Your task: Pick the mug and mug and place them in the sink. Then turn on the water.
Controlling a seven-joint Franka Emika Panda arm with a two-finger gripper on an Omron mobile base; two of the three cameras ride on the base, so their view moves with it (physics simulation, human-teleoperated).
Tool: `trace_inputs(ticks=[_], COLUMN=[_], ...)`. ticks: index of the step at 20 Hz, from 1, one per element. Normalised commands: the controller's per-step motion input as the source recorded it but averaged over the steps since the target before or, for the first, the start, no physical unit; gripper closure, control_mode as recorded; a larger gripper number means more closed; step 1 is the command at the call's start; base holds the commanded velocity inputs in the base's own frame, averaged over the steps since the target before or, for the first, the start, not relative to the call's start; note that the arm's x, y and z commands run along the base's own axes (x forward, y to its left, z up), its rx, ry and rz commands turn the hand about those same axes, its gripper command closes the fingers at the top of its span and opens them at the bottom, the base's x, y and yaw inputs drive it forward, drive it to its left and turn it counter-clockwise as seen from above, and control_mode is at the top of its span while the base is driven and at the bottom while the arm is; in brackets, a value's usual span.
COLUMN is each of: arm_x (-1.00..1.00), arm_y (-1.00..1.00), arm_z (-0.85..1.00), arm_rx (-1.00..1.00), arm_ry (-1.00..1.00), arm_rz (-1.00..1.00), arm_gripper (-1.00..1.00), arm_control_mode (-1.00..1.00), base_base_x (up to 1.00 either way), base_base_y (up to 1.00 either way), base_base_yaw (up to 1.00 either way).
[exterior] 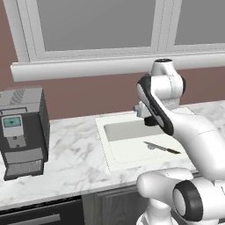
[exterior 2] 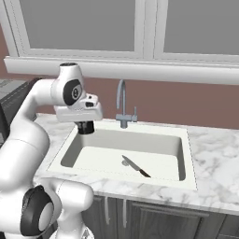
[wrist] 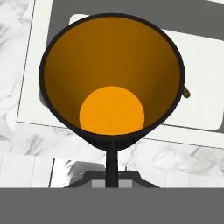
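A black mug [wrist: 111,78] with an orange inside hangs from my gripper [wrist: 111,146], which is shut on its handle. Seen from the base, the mug [exterior 2: 84,127] sits just under the hand, over the left rear corner of the white sink [exterior 2: 189,154]. From the left base camera the mug [exterior: 151,121] shows as a dark shape below the wrist, above the sink [exterior: 115,159]. The grey gooseneck faucet [exterior 2: 121,105] stands behind the basin, to the right of the mug. No water runs from it.
A knife [exterior 2: 135,166] lies on the sink floor near its front, also seen in the left base view as the knife [exterior: 161,148]. A black coffee machine [exterior: 22,132] stands on the marble counter [exterior: 74,154] far left. A window sill runs along the wall behind.
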Motion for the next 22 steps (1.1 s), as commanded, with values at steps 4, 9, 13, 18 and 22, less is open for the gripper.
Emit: trace_inputs(ticks=[4, 9, 13, 18, 22], arm_x=[0.22, 0.18, 0.09, 0.11, 0.11], arm_y=[0.09, 0.01, 0.00, 0.00, 0.00], arm_z=[-0.42, -0.41, -0.41, -0.43, -0.46], arm_rx=[0.03, 0.03, 0.02, 0.01, 0.02], arm_ry=[0.00, 0.00, 0.00, 0.00, 0.00], arm_rz=[0.00, 0.02, 0.02, 0.02, 0.03], arm_gripper=[1.00, 1.00, 1.00, 1.00, 1.00], arm_control_mode=[-1.00, -1.00, -1.00, -1.00, -1.00], base_base_x=[0.00, 0.00, 0.00, 0.00, 0.00], base_base_y=[0.00, 0.00, 0.00, 0.00, 0.00], base_base_yaw=[0.00, 0.00, 0.00, 0.00, 0.00])
